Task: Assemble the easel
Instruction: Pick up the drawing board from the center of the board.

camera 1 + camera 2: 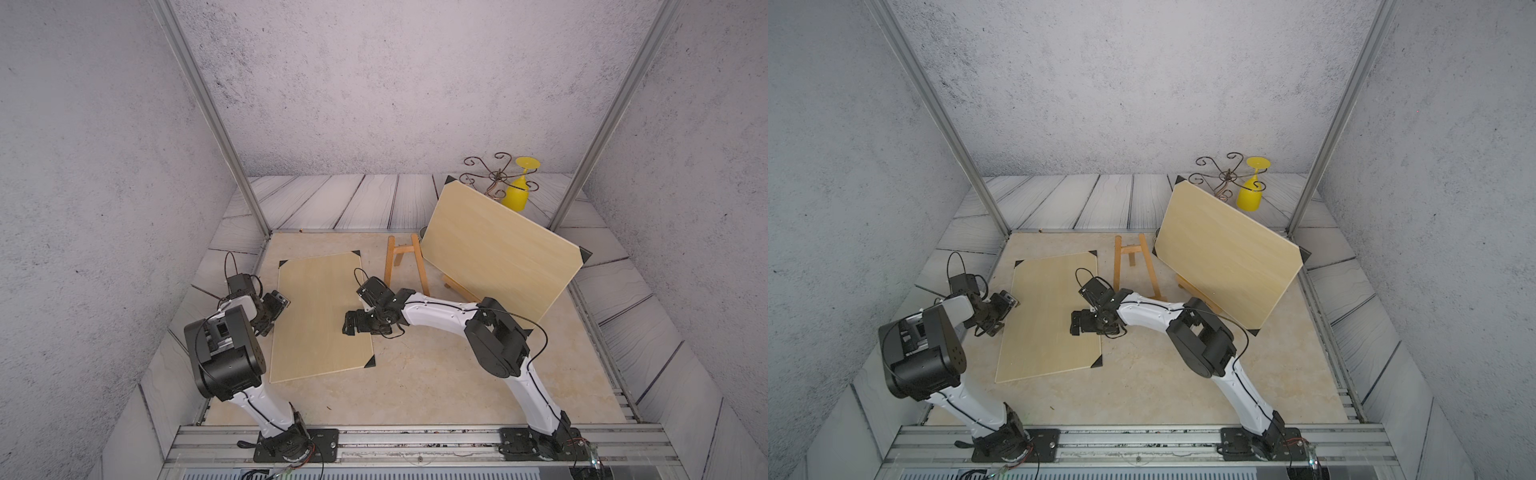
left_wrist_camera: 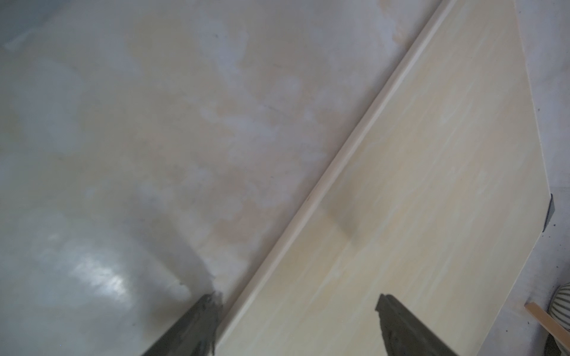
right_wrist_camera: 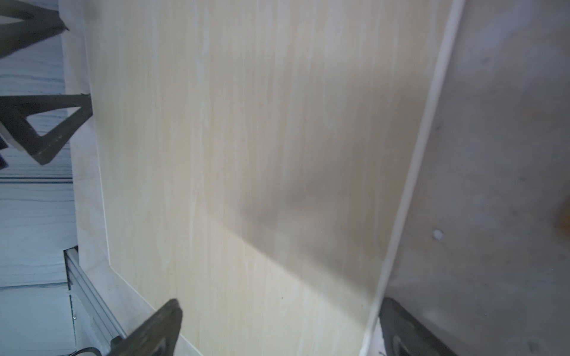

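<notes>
Top view | propped board [image 1: 498,253] hides most of easel [image 1: 458,288] | left claw [image 2: 296,297], right claw [image 3: 280,303] wide

Straddles the long edge of a pale wooden board [image 2: 416,185] with dark fingers [image 2: 197,326] spread wide. Grips nothing, with one tip over the mottled tabletop [image 2: 154,123].

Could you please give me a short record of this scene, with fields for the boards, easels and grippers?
flat board: lies on the table
propped board: leans tilted on a second easel
empty easel: stands upright between the two boards
left gripper: jaws open, astride the flat board's edge
right gripper: jaws open, astride its opposite edge
behind: yellow glass hangs upside down on wire rack
</notes>
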{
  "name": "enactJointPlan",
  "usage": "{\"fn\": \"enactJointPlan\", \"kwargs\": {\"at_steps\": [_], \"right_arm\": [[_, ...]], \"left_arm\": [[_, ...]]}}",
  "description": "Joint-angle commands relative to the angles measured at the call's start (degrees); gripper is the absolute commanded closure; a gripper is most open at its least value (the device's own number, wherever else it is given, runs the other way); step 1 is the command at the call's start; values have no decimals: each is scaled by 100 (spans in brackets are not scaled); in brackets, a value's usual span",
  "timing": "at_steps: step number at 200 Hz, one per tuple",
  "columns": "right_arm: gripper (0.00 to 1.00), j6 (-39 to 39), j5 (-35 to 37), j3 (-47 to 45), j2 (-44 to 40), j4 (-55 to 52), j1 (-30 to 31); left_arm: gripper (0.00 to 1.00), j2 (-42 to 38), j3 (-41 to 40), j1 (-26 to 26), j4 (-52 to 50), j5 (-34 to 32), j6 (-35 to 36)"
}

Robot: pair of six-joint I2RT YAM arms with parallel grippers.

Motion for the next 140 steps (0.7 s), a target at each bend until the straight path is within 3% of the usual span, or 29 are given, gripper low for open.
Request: {"fn": "enactJointPlan", "kwargs": {"at_steps": [1, 95, 140], "right_arm": [[1, 92, -445, -240, -35, 338, 49], [1, 754, -834, -731, -312, 1477, 50], [1, 1014, -996, -860, -389, 1703, 56]], "left_arm": [[15, 273, -364, -107, -585, 242, 71], [17, 535, 33, -72, -1494, 367, 615], [18, 514, -94, -43, -1362, 378, 559]]}}
